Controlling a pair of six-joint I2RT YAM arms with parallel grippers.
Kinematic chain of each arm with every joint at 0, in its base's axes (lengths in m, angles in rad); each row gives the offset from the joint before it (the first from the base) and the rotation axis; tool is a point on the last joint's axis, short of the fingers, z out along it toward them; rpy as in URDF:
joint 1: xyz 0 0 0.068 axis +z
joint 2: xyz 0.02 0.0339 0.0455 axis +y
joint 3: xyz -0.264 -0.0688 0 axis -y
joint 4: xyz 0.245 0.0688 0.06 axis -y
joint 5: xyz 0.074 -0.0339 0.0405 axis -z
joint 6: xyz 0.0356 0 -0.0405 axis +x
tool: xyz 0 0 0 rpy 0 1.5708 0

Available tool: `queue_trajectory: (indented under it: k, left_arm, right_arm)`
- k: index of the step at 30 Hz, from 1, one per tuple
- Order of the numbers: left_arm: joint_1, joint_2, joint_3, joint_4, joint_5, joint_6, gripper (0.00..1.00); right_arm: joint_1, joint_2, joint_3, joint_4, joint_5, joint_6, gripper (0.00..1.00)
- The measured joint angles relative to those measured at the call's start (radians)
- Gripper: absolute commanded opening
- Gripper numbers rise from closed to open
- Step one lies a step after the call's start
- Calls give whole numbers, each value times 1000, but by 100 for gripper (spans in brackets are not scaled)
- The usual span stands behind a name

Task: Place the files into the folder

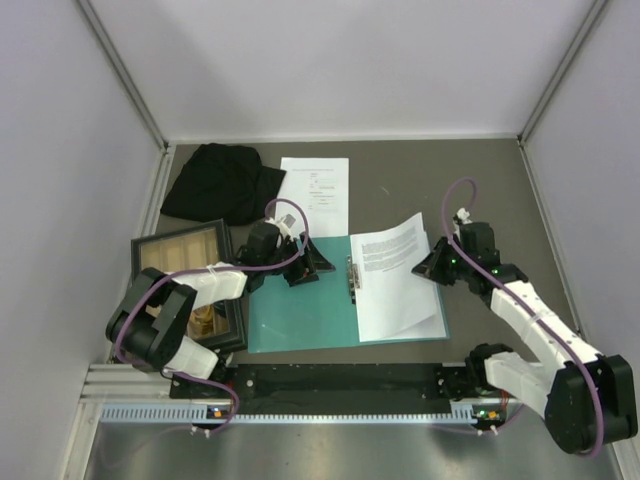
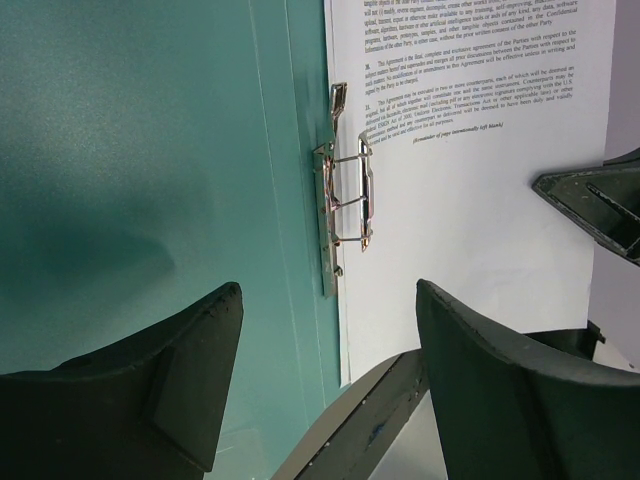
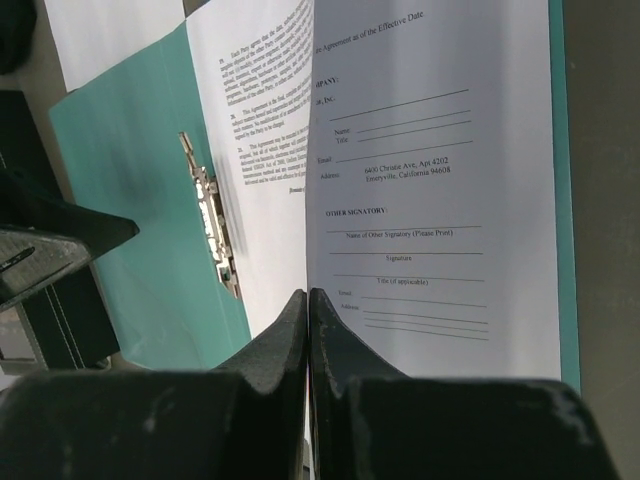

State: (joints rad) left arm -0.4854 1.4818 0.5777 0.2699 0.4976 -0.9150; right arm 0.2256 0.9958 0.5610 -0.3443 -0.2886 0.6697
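Observation:
The teal folder (image 1: 300,315) lies open on the table, its metal clip (image 1: 352,272) at the spine. One white sheet (image 1: 400,310) lies flat on its right half. My right gripper (image 1: 428,265) is shut on the right edge of a second sheet (image 1: 390,250) and holds it lifted and curled over the flat one. In the right wrist view the fingers (image 3: 308,295) pinch the lifted sheet (image 3: 260,130) beside the flat signature page (image 3: 440,150). A third sheet (image 1: 315,190) lies behind the folder. My left gripper (image 1: 305,262) is open and empty above the folder (image 2: 150,150) near the clip (image 2: 345,200).
A black cloth (image 1: 220,180) lies at the back left. A dark-framed wooden tray (image 1: 185,250) stands left of the folder, under the left arm. A black rail (image 1: 340,380) runs along the near edge. Walls close in the back and both sides.

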Motion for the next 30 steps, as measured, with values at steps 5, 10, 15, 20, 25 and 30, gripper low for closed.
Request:
queue_trajectory:
  k: [5, 10, 15, 20, 25, 30]
  left_arm:
    - [-2, 0, 0, 0, 0, 0, 74]
    - [-3, 0, 0, 0, 0, 0, 74]
    - [-8, 0, 0, 0, 0, 0, 74]
    - [-8, 0, 0, 0, 0, 0, 74]
    - [-9, 0, 0, 0, 0, 0, 74]
    - [-10, 0, 0, 0, 0, 0, 74]
  right_arm:
    - [0, 4, -16, 19, -11, -1, 0]
    - [0, 10, -19, 25, -19, 0, 0]
    - [0, 10, -27, 35, -20, 4, 0]
    - [2, 13, -31, 45, -19, 6, 0]
    - [4, 13, -31, 46, -19, 8, 0]
    - [14, 13, -31, 45, -19, 8, 11]
